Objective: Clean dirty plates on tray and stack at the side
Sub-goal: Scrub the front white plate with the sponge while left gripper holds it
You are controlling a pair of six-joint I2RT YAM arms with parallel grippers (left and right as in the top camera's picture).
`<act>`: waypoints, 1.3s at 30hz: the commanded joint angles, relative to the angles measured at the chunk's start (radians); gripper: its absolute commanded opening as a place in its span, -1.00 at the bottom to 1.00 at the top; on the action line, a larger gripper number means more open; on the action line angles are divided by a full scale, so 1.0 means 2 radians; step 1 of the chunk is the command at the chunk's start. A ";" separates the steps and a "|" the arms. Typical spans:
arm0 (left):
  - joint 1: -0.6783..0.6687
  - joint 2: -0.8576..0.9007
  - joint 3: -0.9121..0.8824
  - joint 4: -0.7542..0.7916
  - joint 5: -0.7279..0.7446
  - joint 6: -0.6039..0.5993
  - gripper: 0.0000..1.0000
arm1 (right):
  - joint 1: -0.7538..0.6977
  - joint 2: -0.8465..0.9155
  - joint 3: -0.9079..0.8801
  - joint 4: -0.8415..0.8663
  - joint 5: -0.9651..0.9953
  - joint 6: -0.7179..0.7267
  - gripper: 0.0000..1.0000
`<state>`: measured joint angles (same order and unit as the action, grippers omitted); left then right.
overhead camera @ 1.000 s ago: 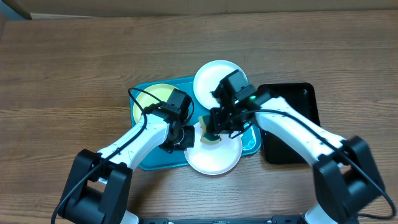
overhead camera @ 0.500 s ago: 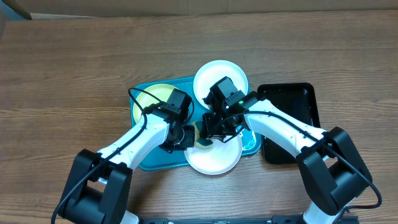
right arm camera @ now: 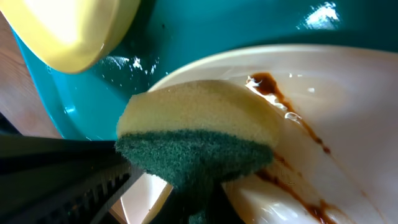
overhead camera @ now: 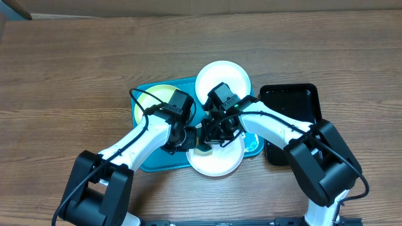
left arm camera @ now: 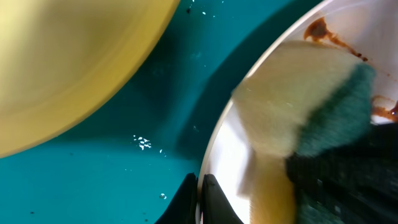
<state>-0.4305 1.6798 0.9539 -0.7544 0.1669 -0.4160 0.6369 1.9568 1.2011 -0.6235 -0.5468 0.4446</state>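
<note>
The right gripper (overhead camera: 208, 137) clamps a sponge (right arm camera: 199, 124) against the brown-smeared white plate (overhead camera: 217, 162), which overhangs the near rim of the tray (overhead camera: 151, 164) at mid-worktop. The left gripper (overhead camera: 187, 139), nearly closed, pinches that plate's left rim.

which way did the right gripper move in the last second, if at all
Yes: the right gripper, holding the sponge, slid left over the near white plate, away from the black tray.

Brown wood-grain table (overhead camera: 75, 63) — pale tan strip (overhead camera: 188, 6) along its far edge.
</note>
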 commanded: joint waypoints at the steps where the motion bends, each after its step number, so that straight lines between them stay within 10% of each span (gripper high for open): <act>1: -0.002 0.002 0.008 0.001 -0.008 0.010 -0.92 | 0.003 0.006 -0.002 0.015 -0.005 0.001 -0.93; 8: -0.002 0.002 0.008 -0.011 -0.008 0.009 -0.92 | -0.005 0.006 -0.002 -0.013 0.122 0.080 -0.93; 39: 0.009 -0.047 0.034 -0.016 -0.082 -0.013 -0.92 | -0.065 -0.158 0.018 -0.161 0.221 0.013 -0.92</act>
<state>-0.4179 1.6478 0.9886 -0.7834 0.0906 -0.4248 0.5297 1.7462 1.2221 -0.9463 -0.1402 0.4931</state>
